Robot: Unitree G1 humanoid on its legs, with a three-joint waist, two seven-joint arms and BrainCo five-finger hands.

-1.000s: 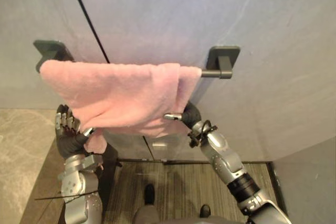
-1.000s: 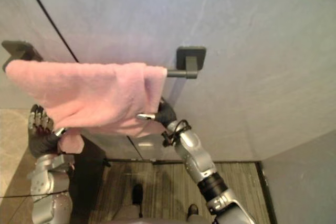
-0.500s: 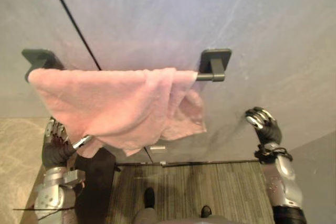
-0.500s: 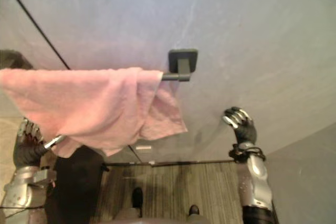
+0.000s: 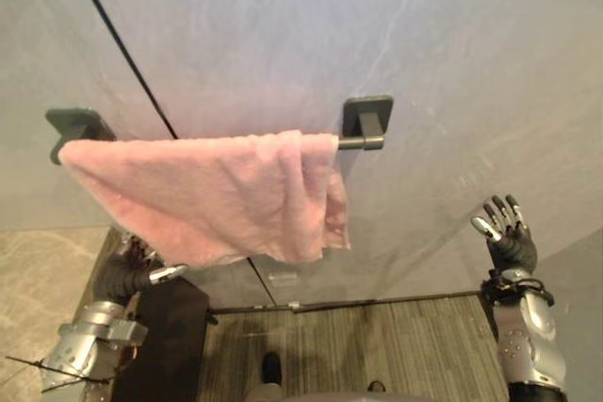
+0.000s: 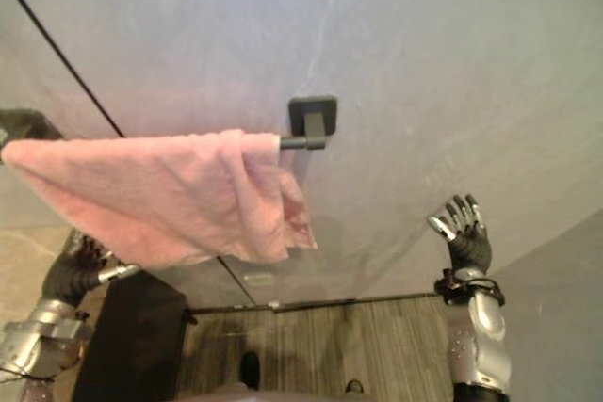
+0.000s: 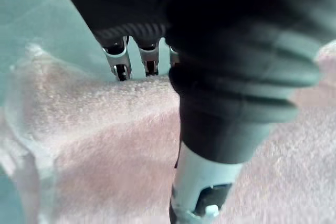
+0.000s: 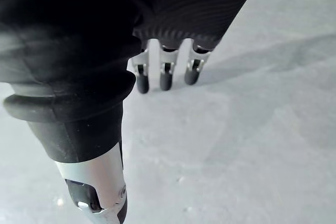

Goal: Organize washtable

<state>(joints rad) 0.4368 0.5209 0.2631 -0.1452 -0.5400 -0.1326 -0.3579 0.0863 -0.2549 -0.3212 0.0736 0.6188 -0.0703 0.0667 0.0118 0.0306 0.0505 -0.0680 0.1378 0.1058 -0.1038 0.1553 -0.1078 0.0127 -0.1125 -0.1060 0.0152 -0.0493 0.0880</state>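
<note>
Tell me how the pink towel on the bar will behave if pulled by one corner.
Probably floppy: the pink towel sags in folds over the bar. Its fuzzy surface suggests light cloth that grips easily rather than slips. It is only draped, with a slanting lower edge, so a one-sided pull may well drag it off.

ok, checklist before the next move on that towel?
1. Towel on the bar: ok, draped over it from the left bracket to just short of the right bracket.
2. Towel hanging even: not ok, bunched in folds at its right end and the lower edge slants.
3. Right hand clear: ok, open, off to the right by the wall, apart from the towel.
4. Left hand free of the towel: cannot tell, it sits at the towel's lower left edge.
</note>
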